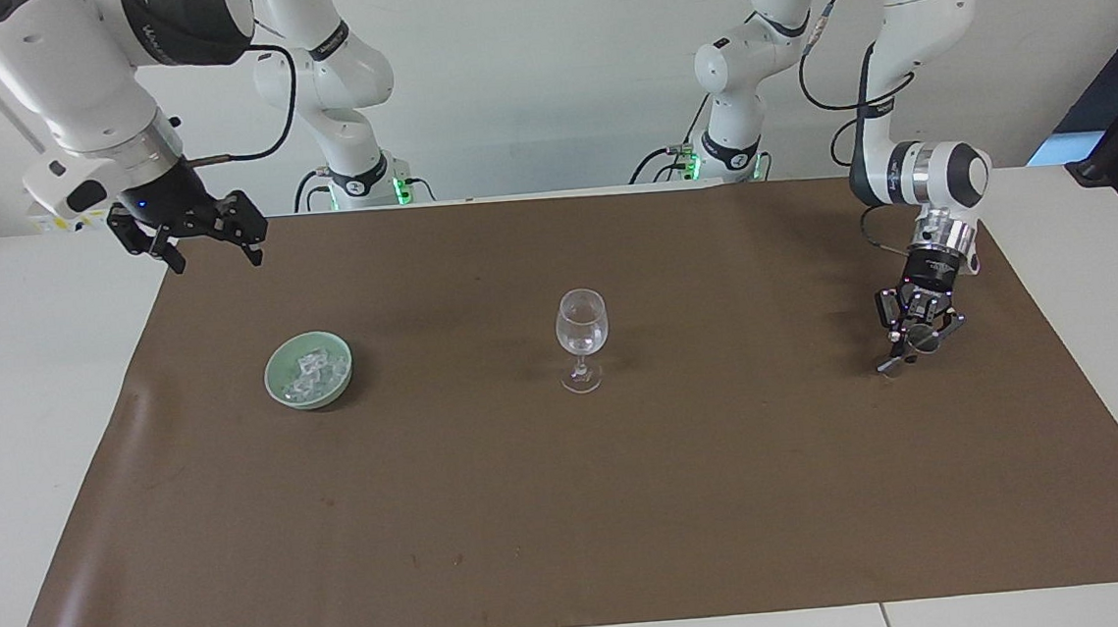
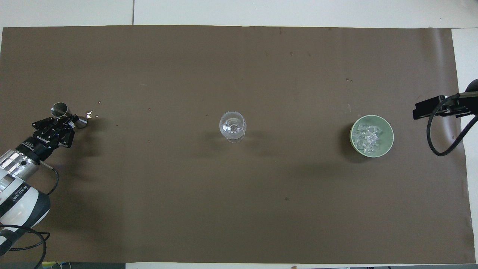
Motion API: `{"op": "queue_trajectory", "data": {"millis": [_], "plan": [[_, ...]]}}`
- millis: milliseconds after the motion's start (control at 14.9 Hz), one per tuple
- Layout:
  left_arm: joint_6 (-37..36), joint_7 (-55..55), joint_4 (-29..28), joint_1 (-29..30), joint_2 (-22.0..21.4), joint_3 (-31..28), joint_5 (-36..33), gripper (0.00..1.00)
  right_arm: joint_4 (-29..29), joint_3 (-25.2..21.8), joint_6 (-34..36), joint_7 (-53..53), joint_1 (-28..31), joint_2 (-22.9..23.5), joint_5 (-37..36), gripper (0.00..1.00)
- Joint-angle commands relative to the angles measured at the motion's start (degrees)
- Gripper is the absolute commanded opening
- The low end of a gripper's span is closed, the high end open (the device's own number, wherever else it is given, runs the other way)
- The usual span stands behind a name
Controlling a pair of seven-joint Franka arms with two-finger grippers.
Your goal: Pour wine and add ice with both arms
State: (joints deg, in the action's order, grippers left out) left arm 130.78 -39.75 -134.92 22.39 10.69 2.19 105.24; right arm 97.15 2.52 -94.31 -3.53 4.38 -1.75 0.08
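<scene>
The right pincer (image 1: 210,247) hangs with its fingers spread wide and empty over the edge of the brown mat (image 1: 573,509) at the right arm's end of the bench (image 1: 25,410), up in the air and short of the bowl; it looks poised to come down for a cube. The green bowl (image 1: 276,384) sits on the mat toward that same end, and the ice (image 1: 311,370) lies heaped inside it, a pile of small clear cubes kept together where a pincer can pick one out. The wine glass (image 1: 581,336) stands upright at the middle of the mat, well apart from the bowl, within reach of both arms. Whether it holds liquid I cannot tell. At the left arm's end, the left pincer (image 1: 919,341) is low over the mat and clamped on a small metal jigger (image 2: 67,116), which lies tilted on its side in the grip; I judge it is being set down.
</scene>
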Motion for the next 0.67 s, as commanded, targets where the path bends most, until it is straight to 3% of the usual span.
{"op": "queue_trajectory", "data": {"millis": [0,67,135,269,471,606], "plan": [[-0.4,1.2,-2.2,0.9,-1.8,0.4,1.5,0.38,4.7,0.1,-5.5,-1.7,-0.6,0.2,0.8,1.0],[-0.4,1.1,-2.2,0.9,-1.8,0.4,1.5,0.79,5.0,0.2,-7.1,-3.0,-1.0,1.3,0.9,1.0],[-0.4,1.2,-2.2,0.9,-1.8,0.4,1.5,1.0,5.2,0.1,-8.5,-4.5,-1.7,2.5,0.9,1.0],[-0.6,1.1,-2.3,0.9,-1.9,0.4,1.4,1.0,7.7,0.2,-11.6,-7.1,-1.8,3.4,0.9,1.0],[-1.2,1.4,-2.3,0.9,-2.5,0.4,1.3,1.0,17.1,0.1,-21.9,-12.5,-1.1,3.2,0.9,1.0],[-0.8,1.5,-2.5,0.9,-3.9,0.2,0.4,1.0,21.9,0.1,-27.9,-13.4,-1.3,3.3,0.9,0.95]]}}
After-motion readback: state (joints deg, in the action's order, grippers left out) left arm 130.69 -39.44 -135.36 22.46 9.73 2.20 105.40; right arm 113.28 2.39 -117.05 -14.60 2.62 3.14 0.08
